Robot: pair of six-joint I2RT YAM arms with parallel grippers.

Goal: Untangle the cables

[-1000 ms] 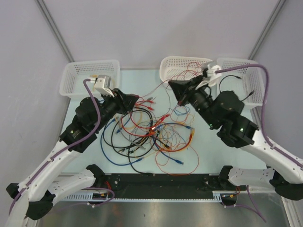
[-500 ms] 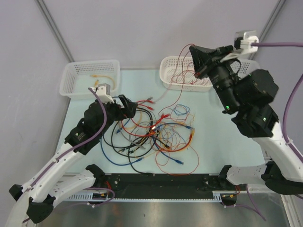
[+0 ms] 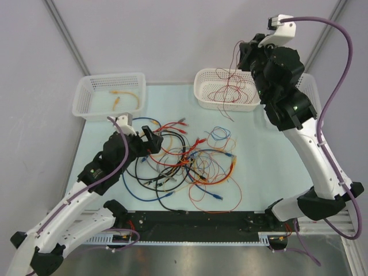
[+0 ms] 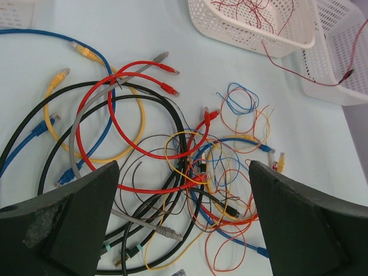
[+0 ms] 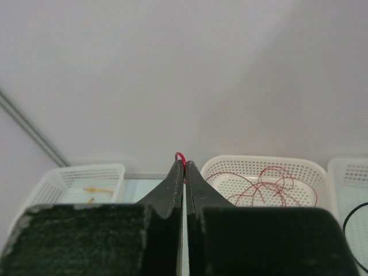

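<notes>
A tangle of cables point(image 3: 184, 164) in red, orange, yellow, blue and black lies in the middle of the table; it also fills the left wrist view point(image 4: 190, 167). My left gripper point(image 3: 154, 138) hangs open and empty over the tangle's left side. My right gripper point(image 3: 244, 54) is raised high at the back, shut on a thin red wire point(image 5: 180, 156) that peeks out at the fingertips. That thin red wire point(image 3: 230, 91) hangs down into the middle white basket point(image 3: 202, 98) and trails out over its front edge.
A white basket point(image 3: 86, 92) at the back left holds a yellow cable point(image 3: 123, 95). Another white basket point(image 3: 310, 92) stands at the back right behind my right arm. Grey walls close in the back and sides.
My right gripper has risen further and moved back and a little right, still holding the thin red wire. My left gripper has drawn back slightly.
</notes>
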